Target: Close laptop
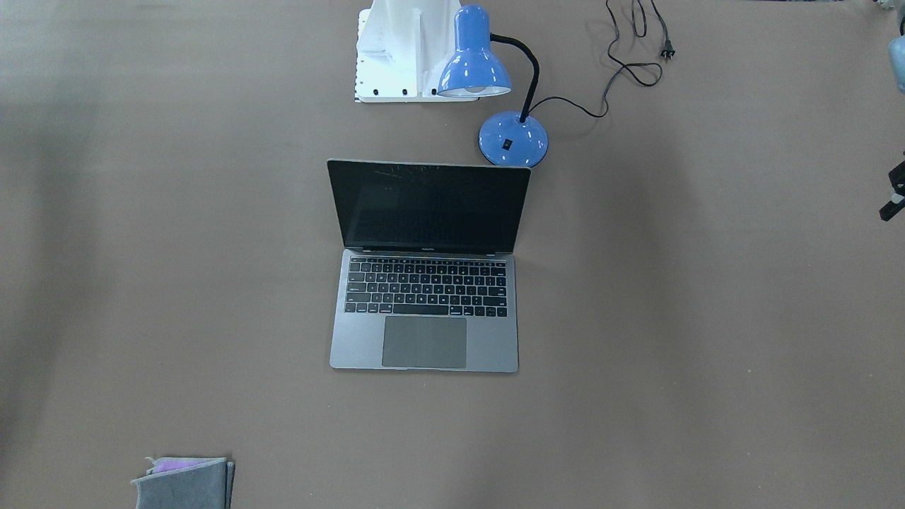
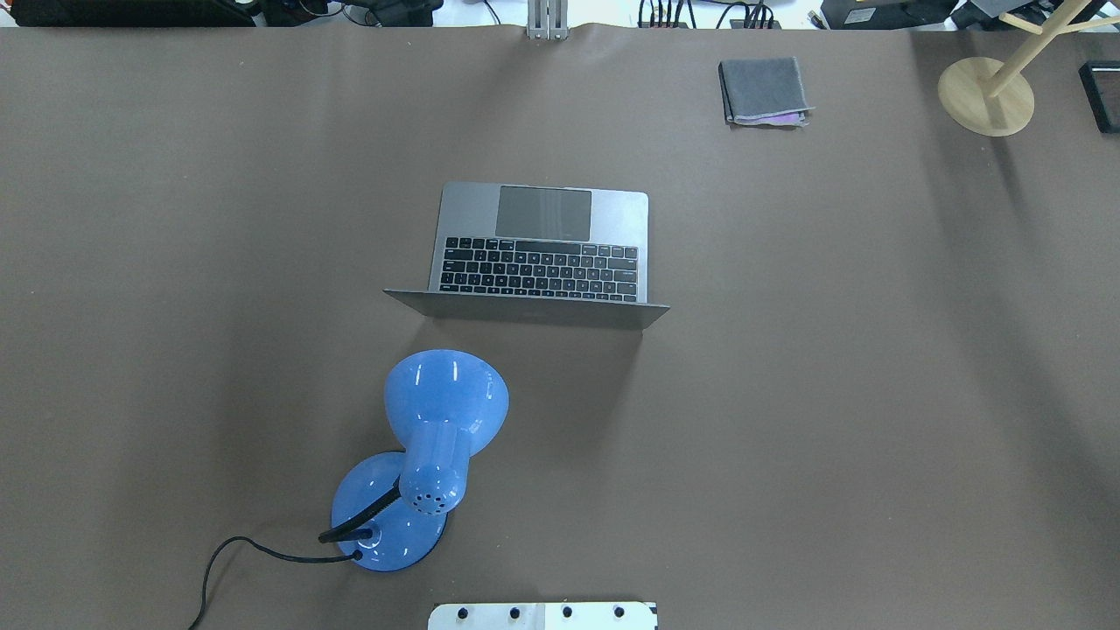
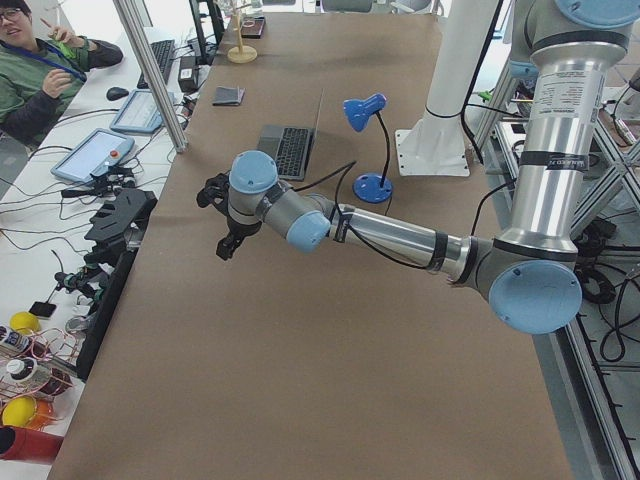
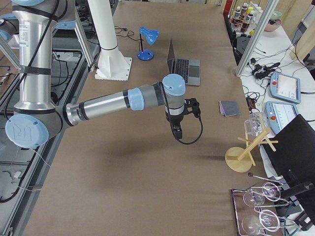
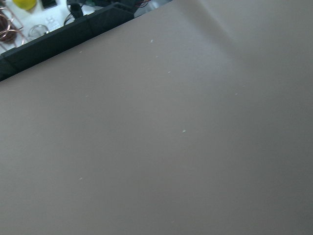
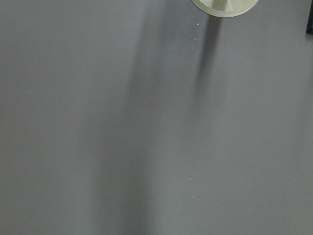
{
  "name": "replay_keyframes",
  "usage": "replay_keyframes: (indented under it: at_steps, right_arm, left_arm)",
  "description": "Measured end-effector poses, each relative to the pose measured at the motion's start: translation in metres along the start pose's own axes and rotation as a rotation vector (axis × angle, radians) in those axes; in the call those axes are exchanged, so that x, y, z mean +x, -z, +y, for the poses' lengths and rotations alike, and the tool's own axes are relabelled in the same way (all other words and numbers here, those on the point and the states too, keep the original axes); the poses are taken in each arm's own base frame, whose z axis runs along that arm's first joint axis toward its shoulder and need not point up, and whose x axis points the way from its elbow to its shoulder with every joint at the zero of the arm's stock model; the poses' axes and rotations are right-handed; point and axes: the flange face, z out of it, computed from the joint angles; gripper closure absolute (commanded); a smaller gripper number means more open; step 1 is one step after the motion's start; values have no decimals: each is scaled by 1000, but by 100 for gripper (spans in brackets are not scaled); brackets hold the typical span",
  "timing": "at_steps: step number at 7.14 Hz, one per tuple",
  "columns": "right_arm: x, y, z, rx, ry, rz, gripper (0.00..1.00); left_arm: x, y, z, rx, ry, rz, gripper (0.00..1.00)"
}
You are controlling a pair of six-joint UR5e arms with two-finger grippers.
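Note:
The laptop (image 1: 427, 283) stands open at the middle of the brown table, its dark screen upright and its keyboard and trackpad facing away from me; it also shows from above (image 2: 542, 254). My left gripper (image 3: 228, 245) hangs above the table far off to my left of the laptop. My right gripper (image 4: 177, 132) hangs above the table far off to my right of it. Both show only in the side views, and both are open. Both wrist views show mostly bare table.
A blue desk lamp (image 1: 474, 67) stands just behind the laptop's lid on my left, its base (image 2: 385, 525) and cord near my white mount (image 1: 396, 49). A folded grey cloth (image 2: 763, 90) and a wooden stand (image 2: 986, 94) lie at the far right.

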Motion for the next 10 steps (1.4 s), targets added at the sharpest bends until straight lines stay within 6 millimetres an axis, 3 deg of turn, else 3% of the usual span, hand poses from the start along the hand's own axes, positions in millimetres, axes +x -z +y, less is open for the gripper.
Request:
replay_keyframes:
  at_steps: [1, 2, 5, 7, 10]
  right_arm:
    - [-13, 2, -1, 1, -31, -59, 97]
    - [-32, 7, -1, 1, -68, -108, 100]
    - [-102, 12, 1, -42, -189, -201, 100]
    - [-133, 11, 4, -42, -241, -261, 100]
    - [-203, -24, 24, 36, -318, -330, 100]
  left_arm:
    - [19, -9, -10, -4, 28, 49, 64]
    - [36, -19, -18, -12, 60, 88, 100]
    - [86, -43, -30, -41, 125, 200, 100]
    - [135, -60, -37, -47, 216, 274, 100]
    - [208, -91, -28, -96, 322, 402, 100]
